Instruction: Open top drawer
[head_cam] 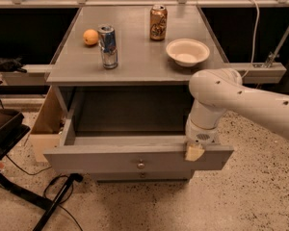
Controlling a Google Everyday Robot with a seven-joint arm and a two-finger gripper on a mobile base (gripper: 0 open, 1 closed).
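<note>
A: Top drawer (96, 160) stands pulled well out of the desk (139, 57), grey inside showing, nothing visible in it. Centre knob (141, 165) is untouched and in plain view.

B: Claw?

A: Claw (194, 151) sits on the drawer front's top edge, well right of the knob, with a tan pad over the lip. It is closed, but cannot tell whether it grips the lip or only rests on it.

B: Judgement on the task?

A: Looks essentially done. The drawer appears near the end of its travel.

B: Risks from here?

A: Three. More pull could bring the drawer off its runners or make the front sag. The hold is off-centre, so force there could skew the drawer and jam it. And a steep lift of the arm would bring its bulky joint near the desk edge under the white bowl (187, 51).

B: The cans?

A: Blue can (108, 46) and brown can (158, 22) are upright, orange (90, 36) beside the blue one. A jolt to the desk could topple the cans or roll the orange.
</note>
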